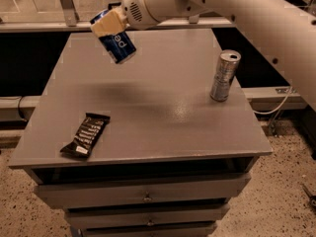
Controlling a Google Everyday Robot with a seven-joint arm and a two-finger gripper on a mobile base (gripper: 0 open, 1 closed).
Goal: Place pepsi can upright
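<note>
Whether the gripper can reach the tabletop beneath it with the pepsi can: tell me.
Probably yes. The gripper holds the pepsi can tilted over the table; the snack bar and silver can sit aside.

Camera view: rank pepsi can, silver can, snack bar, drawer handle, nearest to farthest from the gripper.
1. pepsi can, in the gripper, upper left.
2. silver can (right), snack bar (front left): too close to call.
3. drawer handle, below front.
</note>
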